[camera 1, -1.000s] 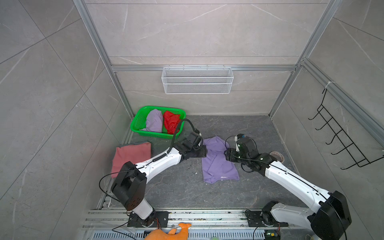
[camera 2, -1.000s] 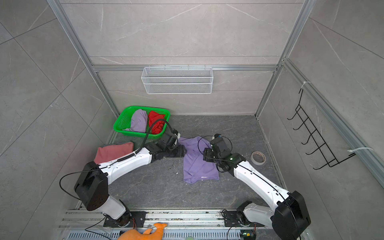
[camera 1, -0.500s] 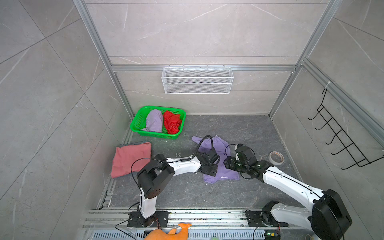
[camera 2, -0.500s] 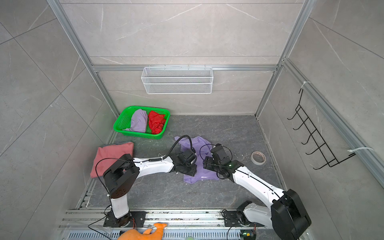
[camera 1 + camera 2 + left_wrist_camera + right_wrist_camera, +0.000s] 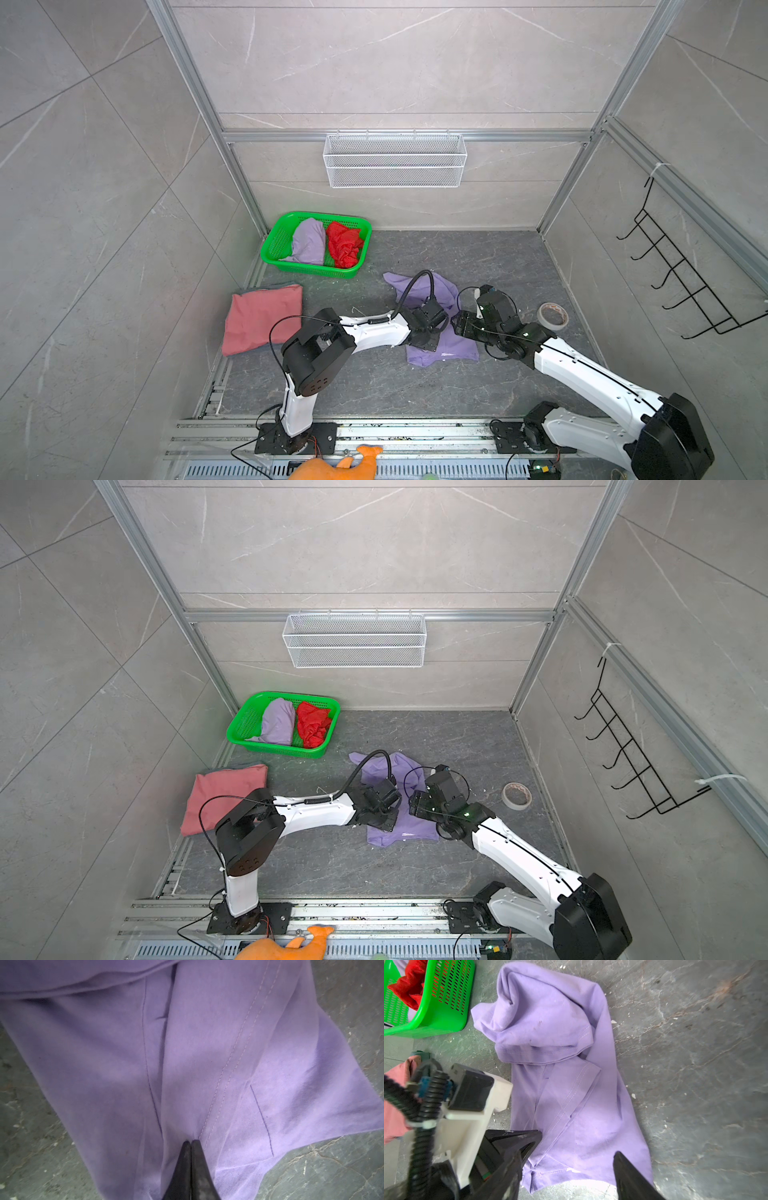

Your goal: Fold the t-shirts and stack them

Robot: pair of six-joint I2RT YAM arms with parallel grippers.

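Lavender t-shirt [image 5: 446, 349] half-folded on floor [image 5: 478, 257], lower centre of frame. Left gripper [image 5: 190, 1144] tips together, pinching fold beside seam [image 5: 226, 1068]. Right gripper [image 5: 577, 1157] jaws apart over same shirt. Risk: pinch holds top layer only, slips on lift; grippers near, may collide.

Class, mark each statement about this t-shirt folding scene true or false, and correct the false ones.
1. The left gripper is shut on the loose lavender t-shirt. True.
2. The right gripper is shut. False: its jaws stand open over that shirt.
3. The green basket holds a red t-shirt and a second lavender t-shirt. True.
4. The dusty-pink t-shirt lies in the basket. False: it lies folded on the floor, outside it.
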